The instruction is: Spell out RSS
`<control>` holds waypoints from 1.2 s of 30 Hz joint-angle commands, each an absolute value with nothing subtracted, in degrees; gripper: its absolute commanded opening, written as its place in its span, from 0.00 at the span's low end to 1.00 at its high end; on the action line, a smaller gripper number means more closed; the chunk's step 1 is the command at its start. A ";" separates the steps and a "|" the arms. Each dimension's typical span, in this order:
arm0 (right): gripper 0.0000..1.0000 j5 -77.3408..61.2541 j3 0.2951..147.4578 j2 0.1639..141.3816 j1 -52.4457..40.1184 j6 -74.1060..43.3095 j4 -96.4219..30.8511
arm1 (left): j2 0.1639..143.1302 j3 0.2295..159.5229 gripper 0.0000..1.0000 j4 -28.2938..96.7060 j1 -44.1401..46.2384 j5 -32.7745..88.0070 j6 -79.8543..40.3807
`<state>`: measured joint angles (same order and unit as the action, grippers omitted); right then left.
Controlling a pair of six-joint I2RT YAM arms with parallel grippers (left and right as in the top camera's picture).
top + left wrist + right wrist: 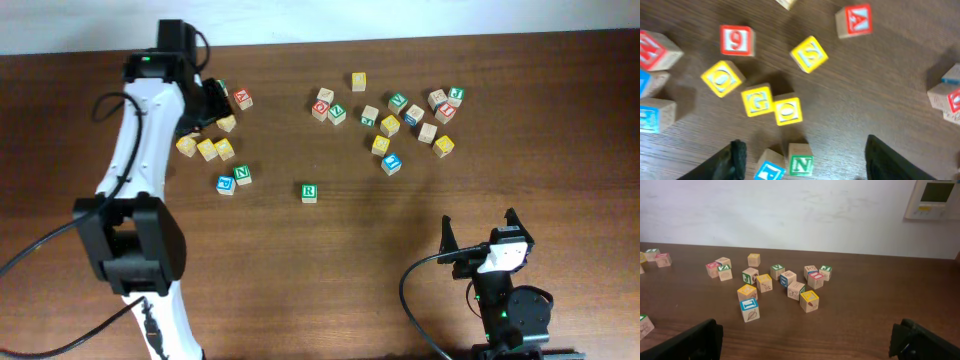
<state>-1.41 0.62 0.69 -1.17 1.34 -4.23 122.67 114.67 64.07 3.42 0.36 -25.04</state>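
On the dark wood table (pixel 540 110), the green R block (pixel 309 192) sits alone near the middle, well apart from the two scattered groups of letter blocks. Over the left-hand group, the left arm (pixel 140 130) stretches up from the bottom of the overhead view. The left claw (pixel 805 141) hangs above the blocks with its jaws wide and nothing gripped. From that wrist's camera, a yellow S block (pixel 809 54) lies turned at an angle, near a yellow G block (pixel 757 100) and two more yellow blocks. A red A block (pixel 854 20) and a red 9 block (pixel 737 40) lie farther out. The green N block (pixel 800 160) and a blue block (pixel 768 170) sit side by side low in that view, between the two fingers. A second S cannot be picked out: several yellow blocks (pixel 380 145) lie in the right-hand group, their letters too small to read. The right claw (pixel 479 220) rests near the bottom right, jaws fully apart and empty, well away from every block.
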 commanded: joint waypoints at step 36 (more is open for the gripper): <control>0.98 -1.28 0.32 0.21 -1.50 1.26 -4.51 | 132.09 114.67 0.72 43.11 2.02 -7.84 -16.56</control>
